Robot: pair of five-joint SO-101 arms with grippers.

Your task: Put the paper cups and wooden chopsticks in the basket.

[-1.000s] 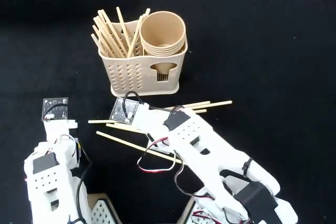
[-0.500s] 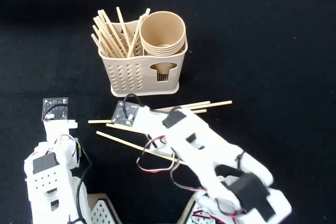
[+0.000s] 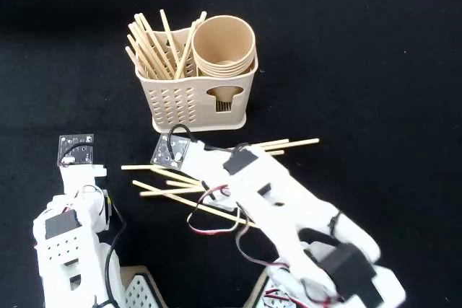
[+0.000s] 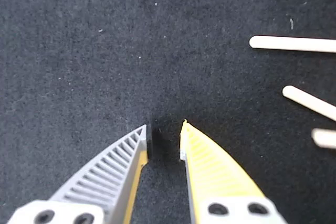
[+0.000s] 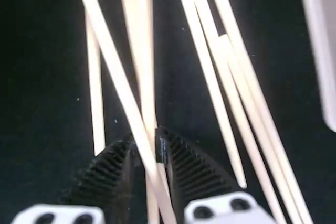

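Basket (image 3: 193,102): upright on the black counter (image 3: 375,91), toward its far side. In the high view its left compartment holds a bundle of chopsticks (image 3: 153,47), standing on end and leaning at mixed angles. The right compartment holds a nested stack of cups (image 3: 224,42), mouths up.

Loose chopsticks (image 3: 167,180): lying flat on the counter on the near side of the basket, apart from it. They are fanned and crossing one another, and partly hidden under the right arm (image 3: 267,200). Three of them stick out from behind that arm toward the right of the high view.

Right arm: stretched low over the loose chopsticks, its wrist close to the basket's front wall. Right jaws: clenched on one chopstick (image 5: 137,124), which runs slantwise between the black pads. More sticks lie alongside on the counter in the right wrist view, some parallel, some crossing. A pale edge at the side of that view looks like the basket wall, but this cannot be told for certain.

Left arm (image 3: 68,229): at the near left corner of the counter, well apart from the basket. Left jaws: released, tips a little apart and nothing between them, pointing down at bare counter. The blunt ends of three loose chopsticks lie near them in the left wrist view – not touching.
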